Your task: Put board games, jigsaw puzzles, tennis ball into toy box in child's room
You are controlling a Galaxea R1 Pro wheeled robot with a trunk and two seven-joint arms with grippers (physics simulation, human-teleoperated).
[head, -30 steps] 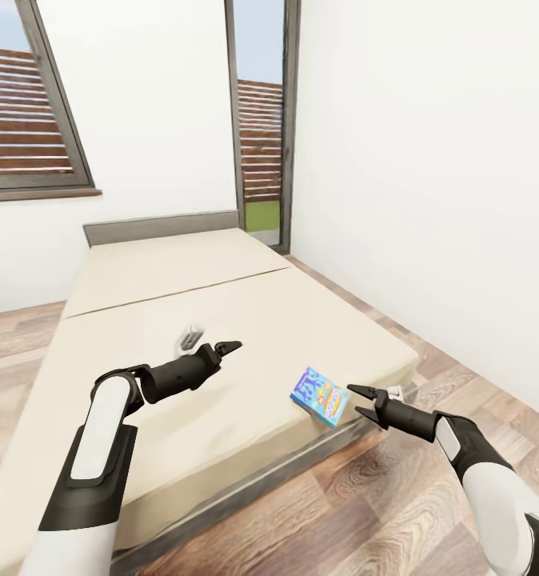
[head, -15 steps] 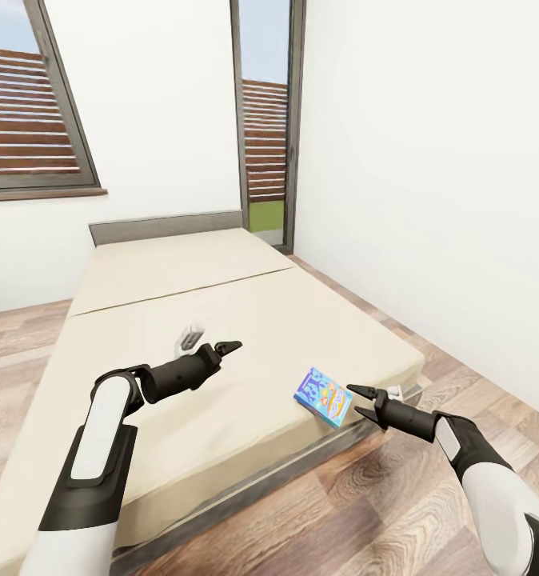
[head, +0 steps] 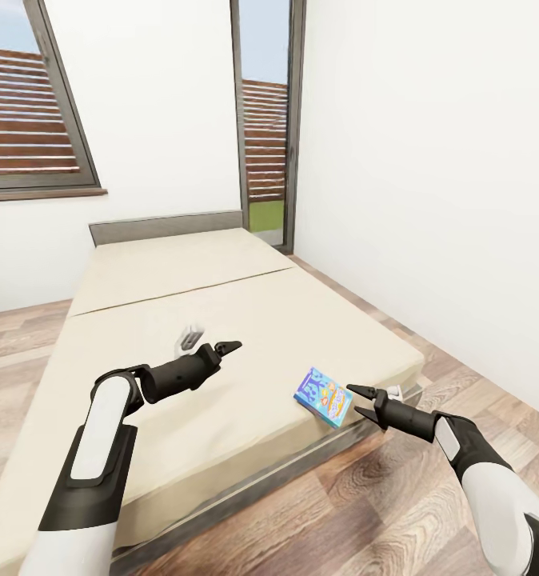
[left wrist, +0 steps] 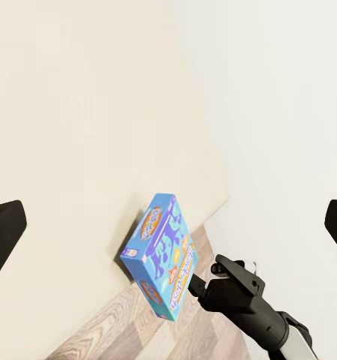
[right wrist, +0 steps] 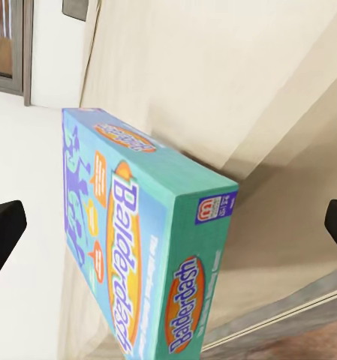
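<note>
1. One light blue board game [head: 323, 397] sits tilted on the bed [head: 181, 320], near the bed's front corner on the robot's right side; in the right wrist view the box [right wrist: 138, 247] has "Balderdash" printed along its side; in the left wrist view it [left wrist: 160, 255] sits at the bed's edge, by the wood floor.
2. The right gripper [head: 357, 402] is just beside the box's near corner; its two dark fingers are spread wide and hold nothing; I cannot tell if a tip touches the box.
3. The left gripper [head: 231, 346] hangs over the middle of the bed, well apart from the box; its fingers are spread wide too, and they hold nothing.
4. The bed has a plain cream cover and a grey headboard [head: 165, 227]; past it are white walls, a big window [head: 29, 120] and a tall glass door [head: 265, 152]; the floor [head: 365, 512] is brown wood planks.
</note>
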